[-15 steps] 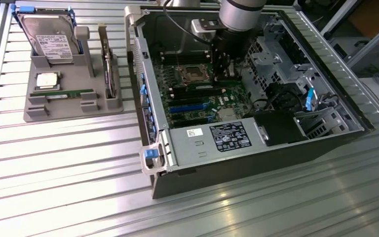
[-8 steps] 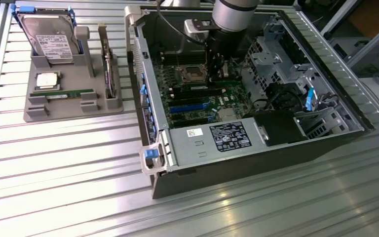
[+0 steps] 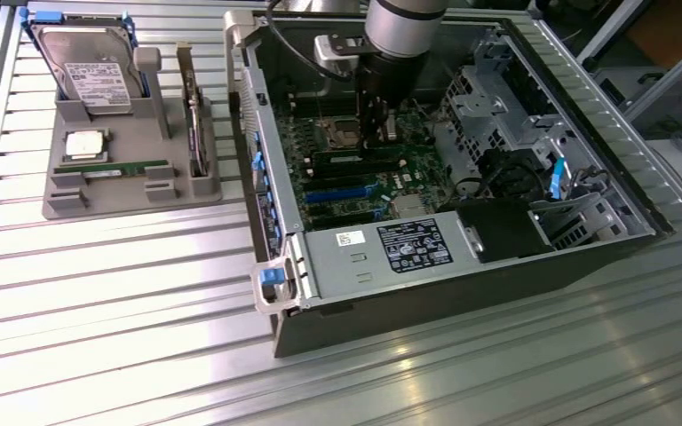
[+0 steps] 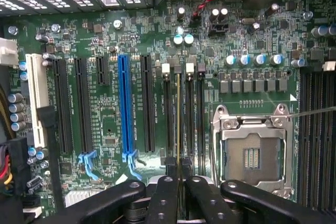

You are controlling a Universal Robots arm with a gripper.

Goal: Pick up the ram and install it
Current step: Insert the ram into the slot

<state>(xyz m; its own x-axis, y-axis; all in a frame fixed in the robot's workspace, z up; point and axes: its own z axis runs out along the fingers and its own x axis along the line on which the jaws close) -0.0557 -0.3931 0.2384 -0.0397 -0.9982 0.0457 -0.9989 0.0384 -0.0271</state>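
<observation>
Gripper (image 3: 379,133) sits inside the open computer case (image 3: 578,257), lowered over the motherboard (image 3: 353,169) just beside the empty processor socket (image 3: 344,135). Wrist view shows the black fingers (image 4: 165,198) clenched on the ram (image 4: 179,124), which appears edge-on as a thin upright line running along one of the memory slots (image 4: 188,114), between the white slot latches and next to the processor socket (image 4: 254,156). Whether the ram is fully seated in the slot cannot be told. Blue expansion slot (image 4: 124,106) and several black expansion slots lie on the board on the other side of the memory slots. Case lies on its side on the ribbed metal desk (image 3: 116,284), with the grey power supply (image 3: 376,253) at the near end of the case. Grey parts tray (image 3: 81,191) stands on the desk at the exterior view's left, well apart from the gripper; it carries a hard drive (image 3: 95,75) standing tilted at the back, a square silver processor chip (image 3: 86,142), a long green stick (image 3: 110,167) lying in the front holder, and a card with a metal bracket (image 3: 194,115) standing on edge at the tray's side nearest the case.
</observation>
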